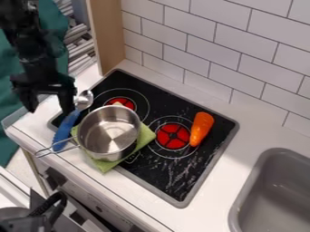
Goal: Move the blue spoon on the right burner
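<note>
The black two-finger gripper (48, 108) hangs over the left end of the white counter (248, 137), its fingers spread apart, one of them near the bowl of the blue-handled metal spoon (66, 128). The spoon lies along the left side of the black, grey-rimmed cooktop (151, 176), bowl toward the tiles and handle toward the front edge, well apart from the red right burner (173, 136). Just beside it, a round stainless steel pot (110, 130) with a wire handle sits on a folded green cloth (104, 165), in front of the red left burner (120, 102). An orange carrot-shaped object (201, 128) rests at the right burner's side, and pale streaks mark the black surface nearby. Glossy white rectangular tiles (242, 43) rise behind the counter, ending at an upright light wooden panel (106, 34). A grey sink (279, 197) is set in at the right; teal fabric (11, 59) hangs beyond the left end.
</note>
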